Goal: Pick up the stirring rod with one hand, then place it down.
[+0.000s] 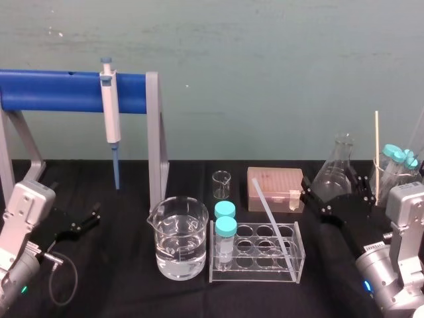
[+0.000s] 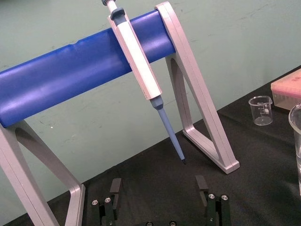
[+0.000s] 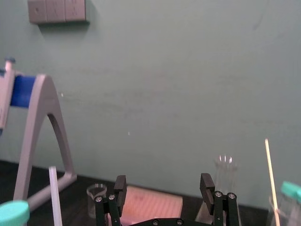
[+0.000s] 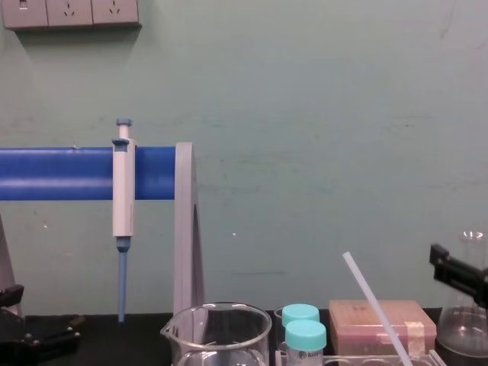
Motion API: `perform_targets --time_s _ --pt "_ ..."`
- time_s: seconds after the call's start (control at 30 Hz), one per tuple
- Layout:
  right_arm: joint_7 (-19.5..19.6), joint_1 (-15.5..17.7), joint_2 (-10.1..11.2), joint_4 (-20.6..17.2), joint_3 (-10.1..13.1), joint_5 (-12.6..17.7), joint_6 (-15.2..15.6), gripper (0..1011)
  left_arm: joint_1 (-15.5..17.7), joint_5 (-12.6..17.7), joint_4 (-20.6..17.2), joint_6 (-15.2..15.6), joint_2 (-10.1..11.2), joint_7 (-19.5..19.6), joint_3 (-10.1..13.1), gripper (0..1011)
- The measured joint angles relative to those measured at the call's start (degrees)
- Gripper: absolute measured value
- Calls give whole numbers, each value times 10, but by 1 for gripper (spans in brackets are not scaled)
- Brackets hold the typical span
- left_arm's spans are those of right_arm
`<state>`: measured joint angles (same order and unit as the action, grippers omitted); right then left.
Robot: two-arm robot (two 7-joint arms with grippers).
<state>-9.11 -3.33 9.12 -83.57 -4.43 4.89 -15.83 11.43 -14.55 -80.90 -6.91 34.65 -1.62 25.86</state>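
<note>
Hovering with its fingers spread wide and nothing between them, your right gripper [image 3: 163, 186] sits toward the back right of the table, off at about 3 o'clock from the stirring rod [image 1: 270, 215]. Your left gripper [image 2: 158, 187] is parked far out at 9 o'clock, also open and empty.

The rod isn't lying flat. It's propped in the clear rack [image 1: 252, 273], low end down in a well at the rack's right side, and the rest leans up and out over the rack's back edge.

Now the hazards. That rack looks light, so if you drag the rod sideways rather than drawing it out along its own line, I'd expect the rack to skid or tip, taking the two capped tubes [image 1: 225, 228] with it. The water beaker [image 1: 179, 218] stands just beside the rack at 9 o'clock, so a hard shove that way could reach it. The flask [image 1: 338, 162] is right by your right gripper, and a careless swing on the way in could knock it. The rod itself looks thin and slick, and pinched off-centre it may pivot or slip.

Its long axis runs on a diagonal: seen from the head, the top end points to 11 o'clock, toward the pink box [image 1: 271, 182], and the bottom end to 5 o'clock. From the chest it rises steeply, leaning to the left.
</note>
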Motion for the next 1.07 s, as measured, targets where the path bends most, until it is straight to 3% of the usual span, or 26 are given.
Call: perform_targets --time_s 0.3,1.07 --pt "-14 2 0 5 3 9 36 1003 0 0 0 0 0 0 0 1000" --pt "-13 2 0 4 3 6 33 1003 0 0 0 0 0 0 0 1000"
